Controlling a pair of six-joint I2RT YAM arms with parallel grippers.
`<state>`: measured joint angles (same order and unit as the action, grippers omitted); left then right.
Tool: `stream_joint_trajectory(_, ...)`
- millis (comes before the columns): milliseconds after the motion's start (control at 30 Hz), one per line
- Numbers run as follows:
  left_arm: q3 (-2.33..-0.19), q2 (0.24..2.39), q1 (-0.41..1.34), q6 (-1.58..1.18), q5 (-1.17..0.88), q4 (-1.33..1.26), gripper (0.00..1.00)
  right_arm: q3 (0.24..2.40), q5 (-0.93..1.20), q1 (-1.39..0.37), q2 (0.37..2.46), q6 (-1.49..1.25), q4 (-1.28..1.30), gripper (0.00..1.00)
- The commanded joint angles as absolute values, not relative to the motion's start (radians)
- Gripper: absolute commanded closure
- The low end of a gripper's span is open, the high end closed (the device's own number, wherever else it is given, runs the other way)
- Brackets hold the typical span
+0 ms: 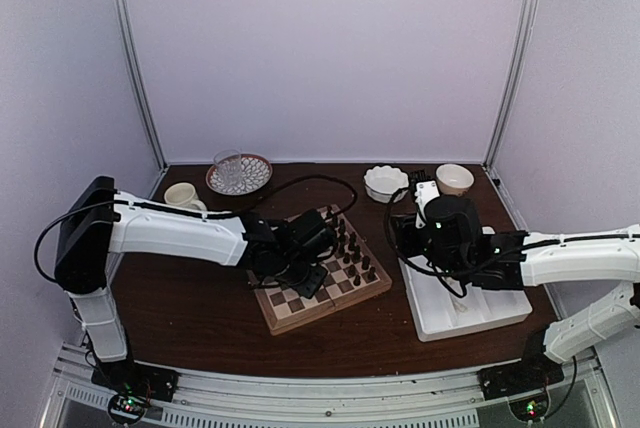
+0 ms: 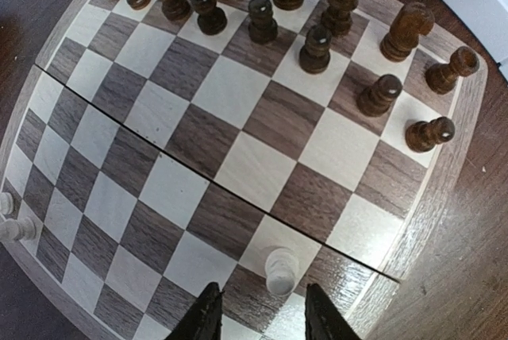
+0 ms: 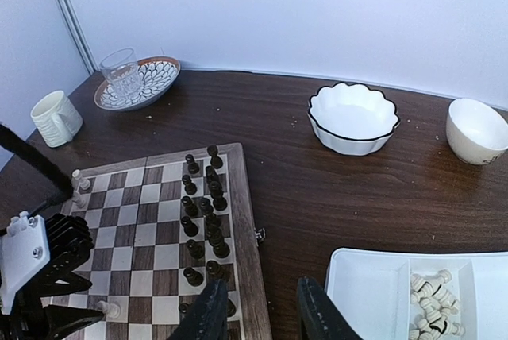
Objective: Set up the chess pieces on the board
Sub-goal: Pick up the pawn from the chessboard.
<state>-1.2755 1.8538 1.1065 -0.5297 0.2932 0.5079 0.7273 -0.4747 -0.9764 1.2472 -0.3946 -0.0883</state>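
Chess pieces: one cream pawn [image 2: 281, 270] is seen upright just ahead of the left gripper [image 2: 262, 318], whose jaws are partly apart and not touching it. Two more cream pieces [image 2: 14, 229] are stood at the board [image 2: 238, 86] edge; dark pieces [image 2: 262, 18] are lined in two rows opposite. Right gripper [image 3: 260, 312] is held apart, empty, between board and one white tray [image 3: 369, 292]. A cream heap [image 3: 432, 306] is left in one compartment, count unclear. Behind: two bowls [image 3: 353, 117], one mug [image 3: 55, 117], one plate [image 3: 155, 78] with one glass [image 3: 119, 70].

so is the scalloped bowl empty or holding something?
Empty. The right wrist view looks into the scalloped bowl: its inside is bare white, with nothing in it.
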Motion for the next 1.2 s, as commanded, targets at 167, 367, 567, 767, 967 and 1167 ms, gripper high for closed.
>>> stream_joint_trajectory(167, -1.340, 1.907, 1.109, -0.521, 0.293, 0.556, 0.66, 0.709, -0.501, -0.974, 1.223, -0.400, -0.122, 0.68)
stream_joint_trajectory(367, -1.360, 1.924, 1.107, -0.517, 0.291, 0.558, 0.68, 0.715, -0.490, -0.974, 1.231, -0.397, -0.121, 0.68)
stream_joint_trajectory(567, -1.380, 1.941, 1.106, -0.510, 0.278, 0.557, 0.71, 0.718, -0.484, -0.974, 1.235, -0.397, -0.119, 0.68)
stream_joint_trajectory(767, -1.384, 1.945, 1.106, -0.509, 0.280, 0.558, 0.82, 0.721, -0.481, -0.974, 1.239, -0.396, -0.118, 0.68)
stream_joint_trajectory(967, -1.387, 1.941, 1.106, -0.516, 0.294, 0.579, 0.94, 0.726, -0.477, -0.974, 1.244, -0.396, -0.113, 0.68)
stream_joint_trajectory(1167, -1.387, 1.922, 1.091, -0.514, 0.322, 0.607, 0.95, 0.727, -0.477, -0.974, 1.248, -0.396, -0.113, 0.67)
